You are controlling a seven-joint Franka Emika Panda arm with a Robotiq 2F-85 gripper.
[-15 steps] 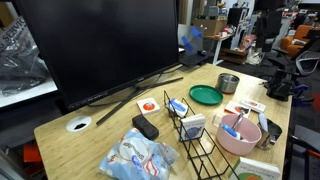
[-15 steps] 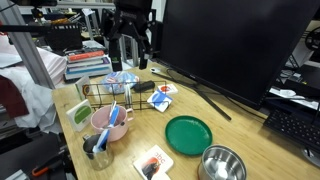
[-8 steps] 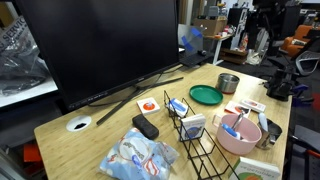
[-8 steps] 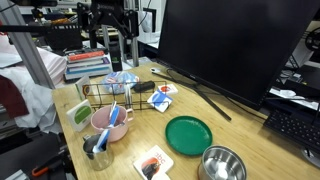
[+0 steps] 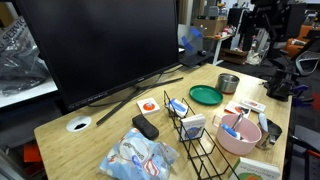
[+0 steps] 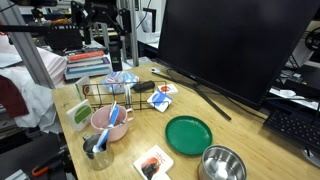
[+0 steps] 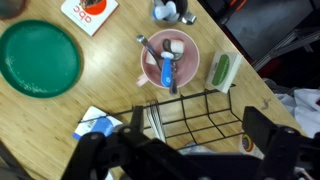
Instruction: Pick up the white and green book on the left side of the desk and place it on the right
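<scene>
The book [image 7: 220, 70] is white and green and lies by the desk edge next to the pink bowl [image 7: 168, 60]. It also shows in both exterior views [image 5: 256, 171] [image 6: 80, 113]. My gripper [image 7: 185, 150] is open and empty, high above the wire rack [image 7: 186, 116], well clear of the book. In both exterior views the gripper [image 5: 262, 28] [image 6: 103, 22] hangs above and beyond the desk [image 5: 100, 135].
A green plate [image 5: 206, 95], metal bowl [image 5: 228, 82], red-print cards [image 5: 149, 104], black remote [image 5: 145, 127] and plastic bag [image 5: 140, 155] lie on the desk. A large monitor [image 5: 100, 45] stands at its back. A white grommet [image 5: 79, 125] sits at one corner.
The arm has swung sideways and a little higher, away from the monitor, as seen in an exterior view. Nothing on the desk has moved.
</scene>
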